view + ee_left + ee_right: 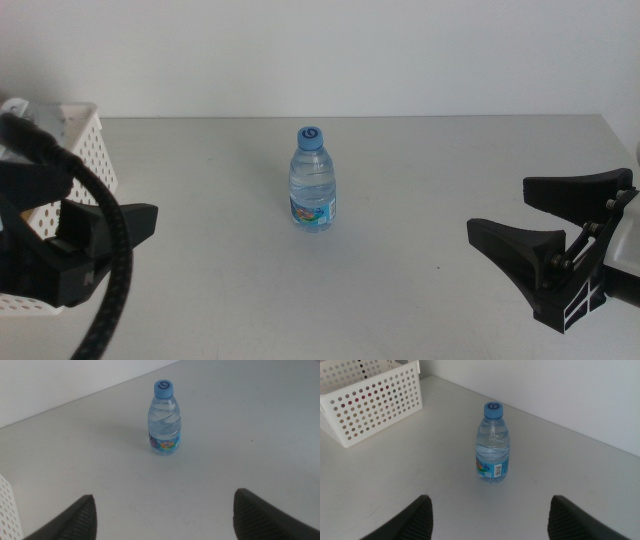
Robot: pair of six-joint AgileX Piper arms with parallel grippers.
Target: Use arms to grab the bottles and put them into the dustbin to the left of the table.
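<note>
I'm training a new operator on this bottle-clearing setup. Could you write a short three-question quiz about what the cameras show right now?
1. True or false: the water bottle stands upright on the table, with its blue cap on.
2. Which pincer is holding the bottle? A) the left pincer B) the right pincer C) neither
3. Fill in: seen in the middle view, the dustbin stands at the table's far ____ corner.

Key
1. True.
2. C: both pincers are open and well apart from the bottle, left one raised at the left side, right one raised at the right side.
3. Left, just behind the left arm.
</note>
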